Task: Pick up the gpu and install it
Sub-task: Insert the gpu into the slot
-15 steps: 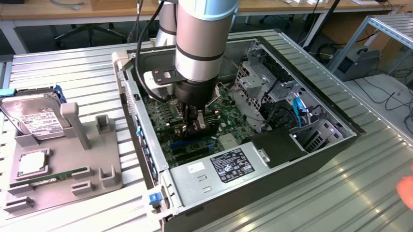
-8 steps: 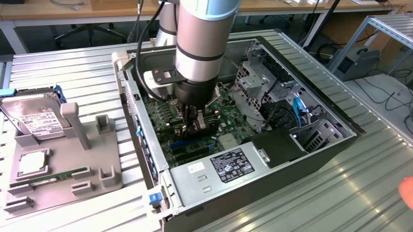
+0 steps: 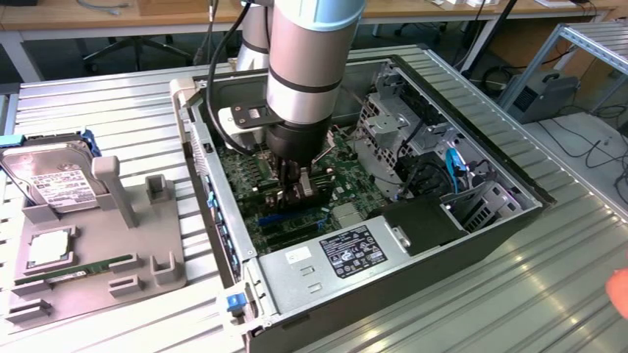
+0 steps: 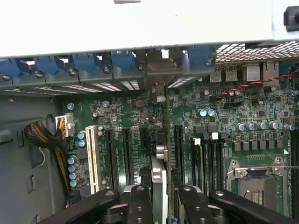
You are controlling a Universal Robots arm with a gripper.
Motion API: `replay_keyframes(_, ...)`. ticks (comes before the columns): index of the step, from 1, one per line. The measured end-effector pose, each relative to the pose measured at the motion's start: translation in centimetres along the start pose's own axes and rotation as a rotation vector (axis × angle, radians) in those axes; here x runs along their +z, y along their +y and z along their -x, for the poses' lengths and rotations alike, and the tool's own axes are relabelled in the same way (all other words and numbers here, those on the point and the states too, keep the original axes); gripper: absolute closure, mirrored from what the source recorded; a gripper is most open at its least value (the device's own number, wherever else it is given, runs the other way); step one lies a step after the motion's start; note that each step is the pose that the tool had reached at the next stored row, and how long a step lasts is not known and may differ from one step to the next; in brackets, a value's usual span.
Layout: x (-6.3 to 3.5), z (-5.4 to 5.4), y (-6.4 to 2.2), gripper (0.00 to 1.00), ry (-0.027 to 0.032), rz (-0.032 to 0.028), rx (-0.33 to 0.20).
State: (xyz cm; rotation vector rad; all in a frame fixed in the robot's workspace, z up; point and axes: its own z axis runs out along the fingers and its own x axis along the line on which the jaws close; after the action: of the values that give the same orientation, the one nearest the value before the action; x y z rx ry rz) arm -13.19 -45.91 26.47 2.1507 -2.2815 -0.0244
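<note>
Gripper (image 4: 160, 196) clenched on gpu (image 4: 159, 172), seemingly edge-on over motherboard (image 4: 121, 121) slots.

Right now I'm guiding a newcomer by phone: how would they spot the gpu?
Look into the open computer case lying on the metal table. The arm reaches down to its green motherboard, and the gpu is the thin card standing on edge between the gripper fingers. Unlike the fixed black slots beside it, it rises above the board.
</note>
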Motion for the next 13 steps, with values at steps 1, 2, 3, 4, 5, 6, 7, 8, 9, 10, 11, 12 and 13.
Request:
replay_keyframes(1,0.07,0.0,0.0,0.73,-0.0004,-0.0002,0.0)
replay_keyframes(2,0.1,0.0,0.0,0.73,-0.0002,-0.0001,0.0)
replay_keyframes(3,0.12,-0.01,0.0,0.73,0.0001,0.0001,0.0)
replay_keyframes(4,0.14,-0.01,0.0,0.73,0.0002,0.0001,0.0)
replay_keyframes(5,0.17,-0.01,0.0,0.73,0.0,0.0,0.0)
replay_keyframes(6,0.19,-0.01,0.0,0.73,-0.0001,-0.0001,0.0)
replay_keyframes(7,0.25,-0.01,0.0,0.73,-0.0005,-0.0003,0.0)
replay_keyframes(8,0.28,-0.01,0.0,0.73,-0.0002,-0.0002,0.0)
replay_keyframes(9,0.28,-0.01,0.0,0.73,-0.0001,-0.0001,0.0)
replay_keyframes(10,0.28,-0.01,0.0,0.73,0.0,-0.0001,0.0)
replay_keyframes(11,0.28,-0.01,0.0,0.73,0.0,0.0,0.0)
replay_keyframes(12,0.28,-0.01,0.0,0.73,0.0,0.0,0.0)
replay_keyframes(13,0.28,-0.01,0.0,0.73,0.0,0.0,0.0)
